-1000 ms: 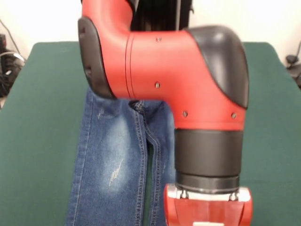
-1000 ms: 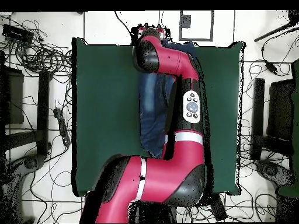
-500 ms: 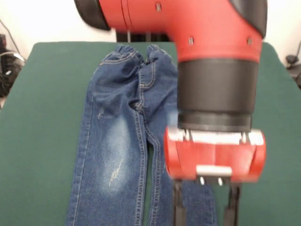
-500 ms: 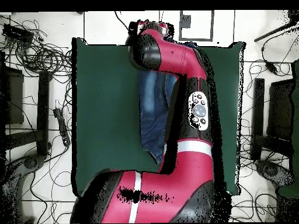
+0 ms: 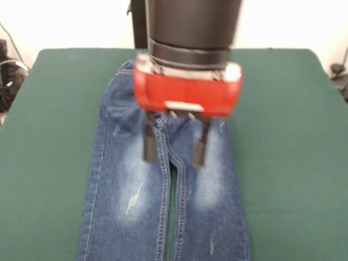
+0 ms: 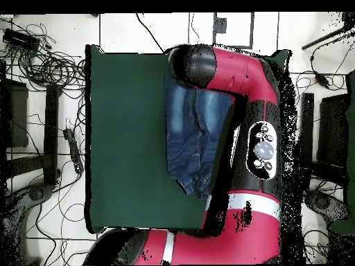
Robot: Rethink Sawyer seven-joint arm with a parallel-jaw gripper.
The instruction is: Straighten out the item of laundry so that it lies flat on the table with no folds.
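Tool hovering over jeans, nothing gripped.
Jeans [image 5: 163, 190] lie lengthwise mid-tabletop [image 5: 54, 136], waist toward far edge, legs side by side, running off the picture's bottom edge; mostly flat, waistband partly hidden. Tool [image 5: 174, 142] above the lower legs, fingers apart, empty. Looks like a checking/repositioning step; next likely a pinch at any remaining fold near the waist.

Below the end effector [image 5: 173, 147], the jeans [image 5: 163, 206] are woven denim, matt, faded whitish at the thighs. The counter [image 5: 288, 136] around them is matt green cloth. The end effector's red body looks like glossy plastic.
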